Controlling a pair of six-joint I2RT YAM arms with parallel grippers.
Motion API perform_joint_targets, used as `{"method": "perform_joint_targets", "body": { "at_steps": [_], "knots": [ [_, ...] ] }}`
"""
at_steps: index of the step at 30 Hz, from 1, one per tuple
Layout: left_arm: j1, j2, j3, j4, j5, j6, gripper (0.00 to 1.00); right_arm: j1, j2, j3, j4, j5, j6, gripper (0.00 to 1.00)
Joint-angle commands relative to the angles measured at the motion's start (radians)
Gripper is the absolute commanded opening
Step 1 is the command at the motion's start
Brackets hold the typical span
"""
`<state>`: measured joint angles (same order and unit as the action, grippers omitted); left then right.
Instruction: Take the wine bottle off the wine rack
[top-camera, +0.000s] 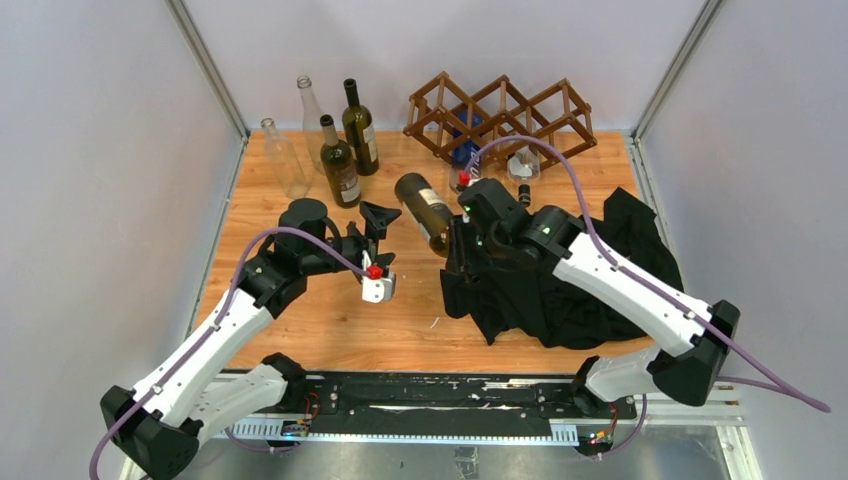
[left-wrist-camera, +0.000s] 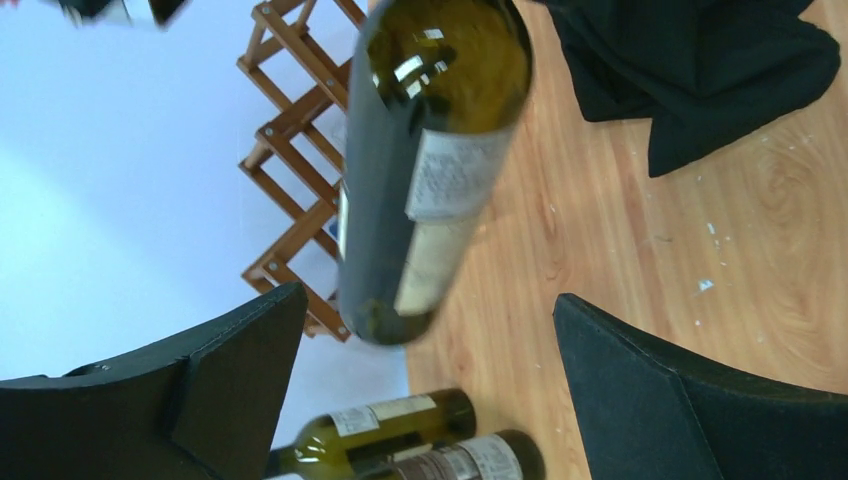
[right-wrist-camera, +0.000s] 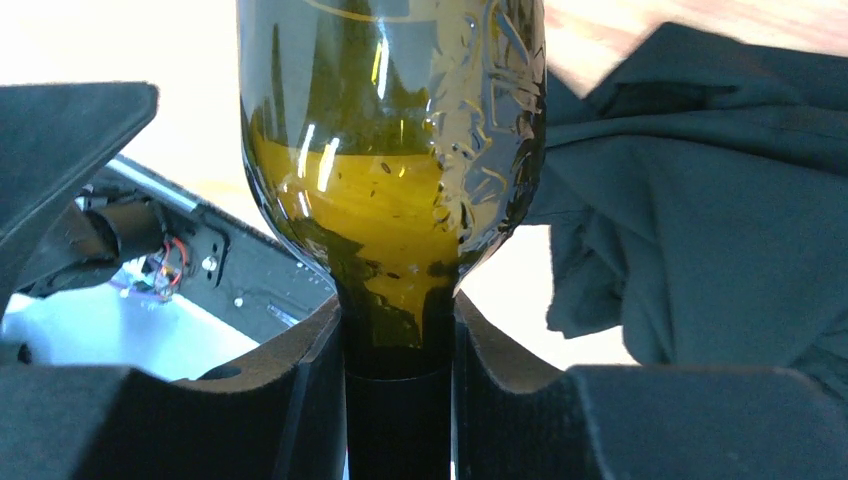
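The dark brown lattice wine rack (top-camera: 500, 115) stands at the back of the table, and shows in the left wrist view (left-wrist-camera: 300, 170). A dark green wine bottle (top-camera: 423, 208) with a pale label is off the rack, held tilted above the table. My right gripper (top-camera: 452, 245) is shut on its neck, which sits between the pads in the right wrist view (right-wrist-camera: 397, 350). My left gripper (top-camera: 378, 215) is open and empty, just left of the bottle's base. In the left wrist view the bottle (left-wrist-camera: 430, 170) hangs ahead of the wide-open jaws.
Two clear bottles (top-camera: 283, 160) and two dark green bottles (top-camera: 340, 165) stand at the back left. A blue bottle (top-camera: 466, 140) and a clear glass item (top-camera: 522, 163) sit in the rack. A black cloth (top-camera: 600, 270) lies crumpled under the right arm.
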<state>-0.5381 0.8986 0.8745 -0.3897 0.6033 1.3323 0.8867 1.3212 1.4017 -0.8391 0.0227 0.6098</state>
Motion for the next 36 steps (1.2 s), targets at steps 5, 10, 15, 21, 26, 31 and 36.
{"method": "perform_joint_targets", "body": {
  "at_steps": [5, 10, 15, 21, 26, 31, 36],
  "knots": [
    [-0.047, 0.077, 0.036, -0.104, -0.056, 0.216, 1.00, 0.096, 0.037, 0.116, 0.083, -0.074, -0.016, 0.00],
    [-0.050, 0.089, 0.001, -0.065, -0.096, 0.230, 1.00, 0.127, 0.060, 0.122, 0.104, -0.123, -0.019, 0.00],
    [-0.052, 0.115, 0.007, 0.003, -0.127, 0.175, 1.00, 0.165, 0.098, 0.148, 0.109, -0.159, -0.031, 0.00],
    [-0.051, 0.142, 0.046, -0.028, -0.145, 0.117, 0.88, 0.177, 0.092, 0.145, 0.120, -0.140, -0.036, 0.00],
    [-0.050, 0.126, 0.042, -0.002, -0.137, 0.046, 0.39, 0.176, 0.054, 0.126, 0.123, -0.088, -0.040, 0.48],
    [-0.051, 0.108, 0.020, 0.169, -0.181, -0.175, 0.00, 0.173, -0.047, 0.059, 0.168, 0.078, -0.041, 0.89],
    [-0.050, 0.126, 0.084, 0.131, -0.178, -0.396, 0.00, 0.156, -0.167, -0.022, 0.279, 0.149, -0.068, 0.91]
  ]
}}
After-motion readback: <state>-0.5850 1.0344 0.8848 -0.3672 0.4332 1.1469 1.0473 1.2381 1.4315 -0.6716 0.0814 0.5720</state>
